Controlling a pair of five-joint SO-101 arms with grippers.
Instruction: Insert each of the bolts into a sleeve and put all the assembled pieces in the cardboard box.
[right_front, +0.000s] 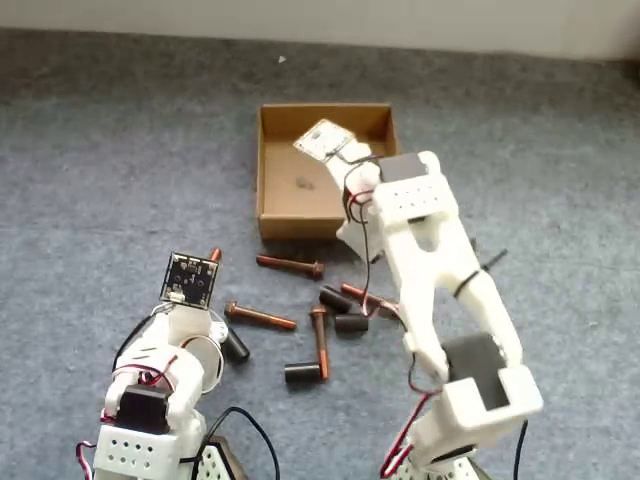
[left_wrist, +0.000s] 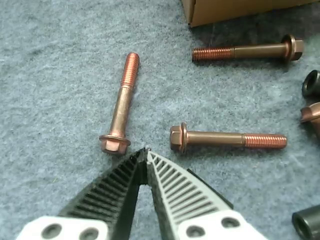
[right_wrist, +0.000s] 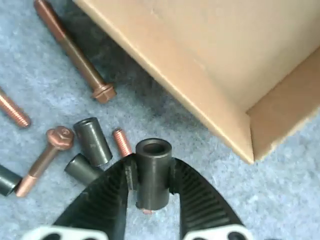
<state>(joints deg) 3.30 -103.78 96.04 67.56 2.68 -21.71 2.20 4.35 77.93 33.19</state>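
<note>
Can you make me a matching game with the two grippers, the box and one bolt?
Things:
1. left gripper
2. right gripper
3. cardboard box
4. bolt nearest the box

States:
A. lying flat on the carpet
B. shut on nothing
C. clamped on a black sleeve
D. open at the top

Pairs: 1-B, 2-C, 3-D, 4-A.
</note>
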